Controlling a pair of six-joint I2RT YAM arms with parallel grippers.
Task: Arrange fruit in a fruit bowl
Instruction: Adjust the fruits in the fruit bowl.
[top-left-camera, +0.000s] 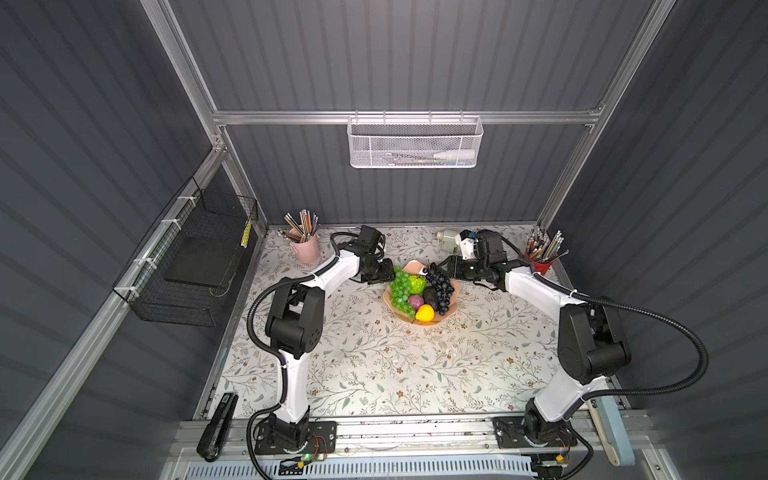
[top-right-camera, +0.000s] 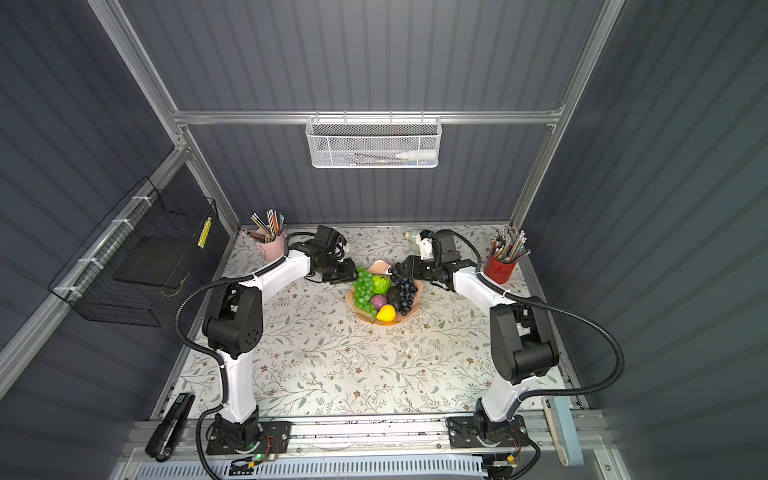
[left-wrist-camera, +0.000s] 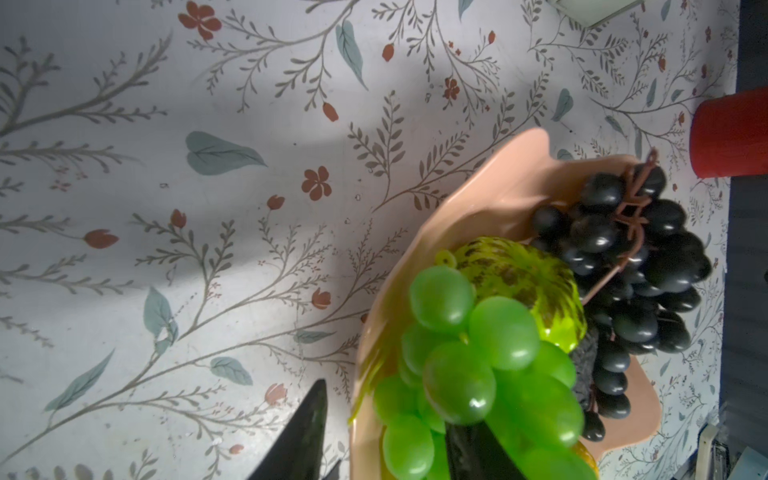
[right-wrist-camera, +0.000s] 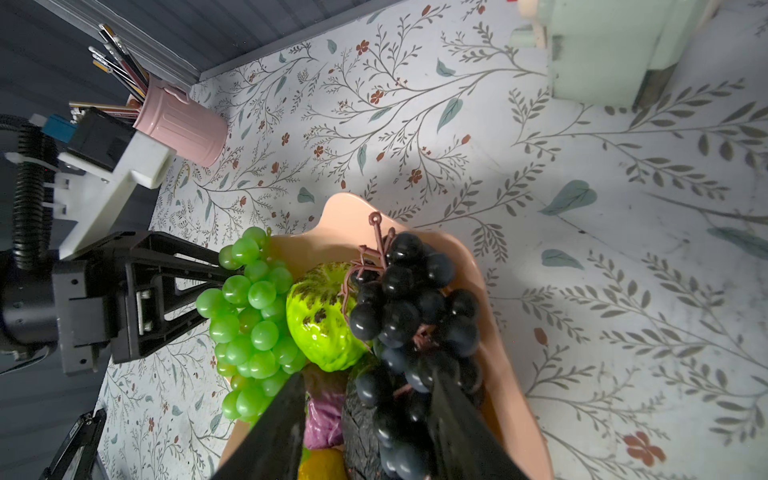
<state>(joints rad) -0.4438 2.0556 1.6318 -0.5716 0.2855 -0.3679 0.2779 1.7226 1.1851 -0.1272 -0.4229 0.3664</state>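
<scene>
Because all six toy fruits (top-left-camera: 417, 284) already lie heaped in the salmon-pink fruit bowl (top-left-camera: 412, 268) toward the back of the table (top-left-camera: 374, 353), we judge the arranging almost finished. Our left pincer (right-wrist-camera: 222, 295) stands parted astride the rim by the green grape bunch (right-wrist-camera: 249, 316), clamping nothing, while our right pincer (right-wrist-camera: 368, 378), half wide, straddles the dark grape bunch (right-wrist-camera: 399, 299) draped over the avocado (right-wrist-camera: 357, 419), probably to settle it.

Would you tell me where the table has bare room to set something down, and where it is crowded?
Bare: the stretch of table between the fruit bowl and the arm bases; also a small back patch between the left gripper and the pale green device. Crowded: the bowl's far rim, where that gripper and the right gripper reach in.
</scene>
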